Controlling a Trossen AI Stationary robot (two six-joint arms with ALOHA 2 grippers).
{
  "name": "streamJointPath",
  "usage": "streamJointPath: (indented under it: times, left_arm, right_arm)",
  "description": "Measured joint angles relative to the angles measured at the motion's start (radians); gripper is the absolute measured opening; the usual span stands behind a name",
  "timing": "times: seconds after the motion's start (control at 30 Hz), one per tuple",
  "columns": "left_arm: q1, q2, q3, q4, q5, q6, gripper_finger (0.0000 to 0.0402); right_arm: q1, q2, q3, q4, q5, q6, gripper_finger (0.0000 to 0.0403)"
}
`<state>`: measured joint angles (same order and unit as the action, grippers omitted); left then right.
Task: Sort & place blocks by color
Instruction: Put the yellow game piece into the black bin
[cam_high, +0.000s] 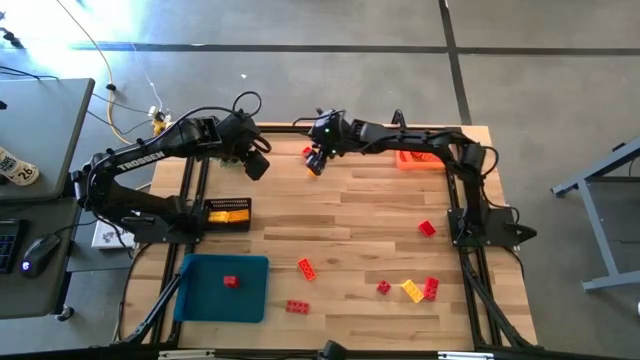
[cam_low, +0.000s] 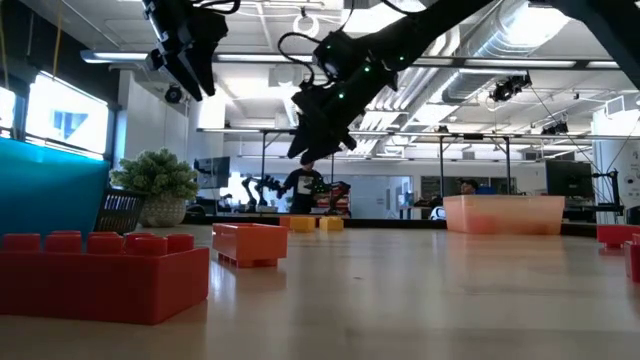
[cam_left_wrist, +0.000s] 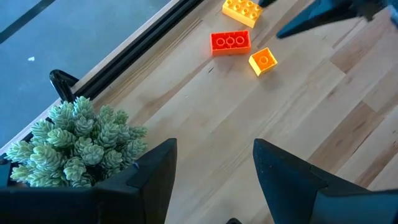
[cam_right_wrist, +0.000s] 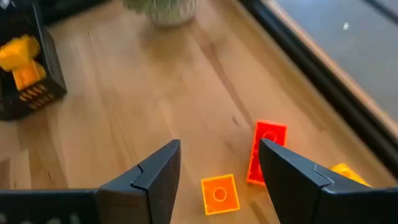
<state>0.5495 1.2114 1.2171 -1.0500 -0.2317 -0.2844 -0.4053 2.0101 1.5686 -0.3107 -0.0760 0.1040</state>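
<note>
Blocks (cam_right_wrist: 219, 194) lie just beneath the open right claw (cam_right_wrist: 217, 171)

Daylight glares white on the floor (cam_high: 150, 25) at the upper left of the high view, while the table (cam_high: 340, 230) is evenly lit with soft, faint shadows. In the low view ceiling lights and a bright window (cam_low: 65, 120) backlight the arms into silhouettes, and the nearest red block (cam_low: 100, 270) is blurred. Both wrist views are bright, their own fingers (cam_left_wrist: 155, 180) dark and soft
</note>
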Motion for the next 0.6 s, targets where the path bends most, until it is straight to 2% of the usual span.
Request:
streamJointPath:
  times: [0.23, 0.6]
  left_arm:
    - [0.000, 0.000, 0.000, 0.000, 0.000, 0.000, 0.0200]
    - [0.000, 0.000, 0.000, 0.000, -0.004, 0.000, 0.0200]
  right_arm:
    - [0.000, 0.077, 0.063, -0.103, -0.013, -0.012, 0.0204]
    - [0.004, 0.093, 0.067, -0.138, -0.007, -0.044, 0.0204]
